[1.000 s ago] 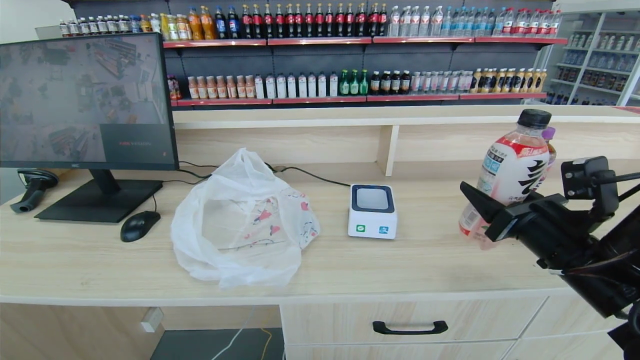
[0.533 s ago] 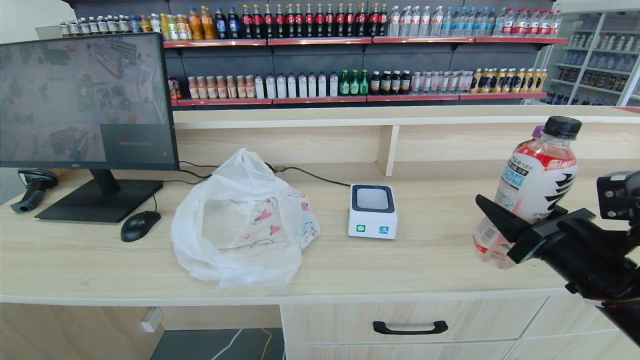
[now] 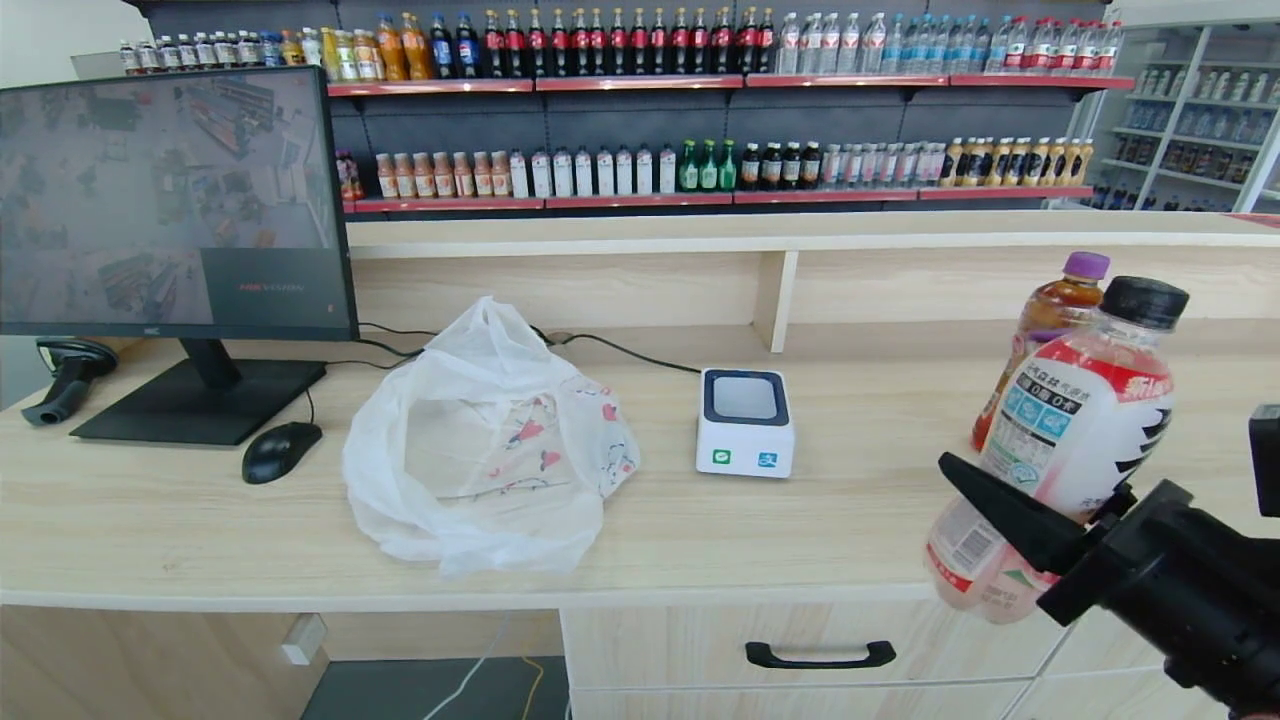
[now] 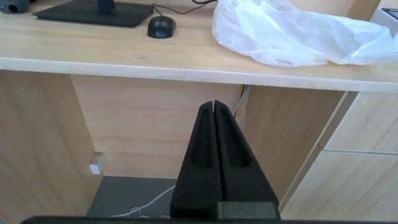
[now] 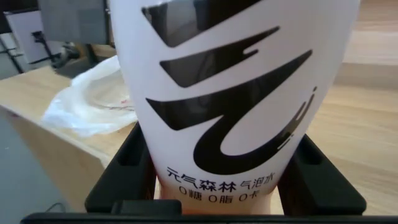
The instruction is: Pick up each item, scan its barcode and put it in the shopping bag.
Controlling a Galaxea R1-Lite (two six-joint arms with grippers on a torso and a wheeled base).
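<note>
Right tool [image 3: 1035, 535] grasps the bottle [image 3: 1080, 420], tilted cap-up, past the front edge of the counter [image 3: 850, 520]; scanner [image 3: 745, 420] lies to its left, bag [image 3: 480, 440] beyond. Left tool [image 4: 214, 112] hangs clenched, empty, below it.

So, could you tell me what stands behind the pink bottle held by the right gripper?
A purple-capped brown bottle stands on the counter; the pink bottle covers much of its body.

Wooden counter [image 3: 850, 520] bears monitor [image 3: 170, 200]; mouse [image 3: 280, 450]; shopping bag [image 3: 485, 450]; scanner [image 3: 745, 420]; purple-capped bottle [image 3: 1045, 320].
</note>
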